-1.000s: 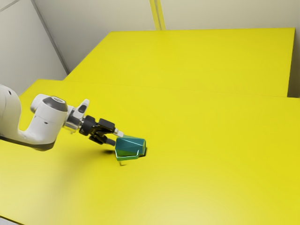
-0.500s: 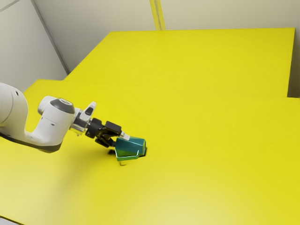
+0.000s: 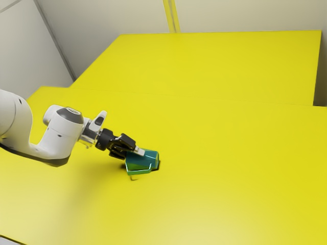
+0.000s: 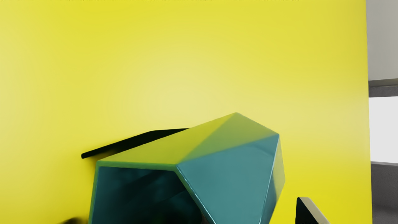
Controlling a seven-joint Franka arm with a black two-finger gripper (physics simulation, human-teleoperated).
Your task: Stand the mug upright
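Observation:
The teal-green faceted mug [image 3: 143,160] lies on its side on the yellow table, its mouth toward the arm. In the exterior view my gripper [image 3: 134,153] is at the mug's mouth end, with a pale fingertip overlapping the upper side of the mug. In the wrist view the mug [image 4: 230,177] shows its dark opening and a slanted outer wall. My gripper [image 4: 256,217] is open there: one finger stands outside the wall with a gap of table between. The other finger is mostly hidden around the mug's rim.
The yellow table [image 3: 230,163] stretches around the mug, with another yellow surface [image 3: 214,66] behind it. Pale walls [image 3: 245,15] stand beyond. A table edge runs along one side in the wrist view.
My gripper has moved toward the exterior view's right and slightly down, reaching the mug and overlapping its mouth end. The mug stays in the same spot on its side.

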